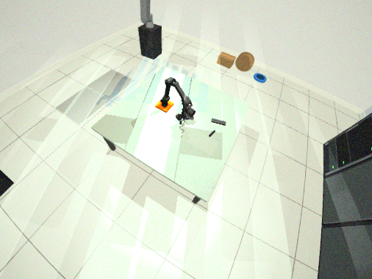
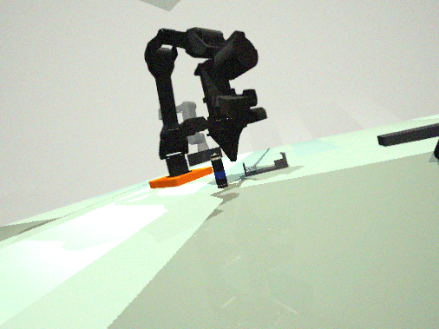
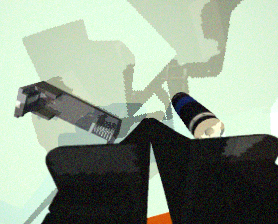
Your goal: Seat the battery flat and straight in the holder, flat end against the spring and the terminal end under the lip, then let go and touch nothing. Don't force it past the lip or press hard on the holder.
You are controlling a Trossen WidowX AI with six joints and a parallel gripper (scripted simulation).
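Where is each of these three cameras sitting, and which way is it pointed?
Top: high overhead, looking down on the table and the whole arm.
Exterior: low at the table's edge, looking across at the arm, the upright battery and the holder.
Wrist: on the arm, looking down past the shut gripper, which holds nothing.
Exterior and wrist both show battery and holder.

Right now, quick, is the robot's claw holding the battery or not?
Gripper: shut, holding nothing. The battery stands on the table beside the fingertips, not between them.
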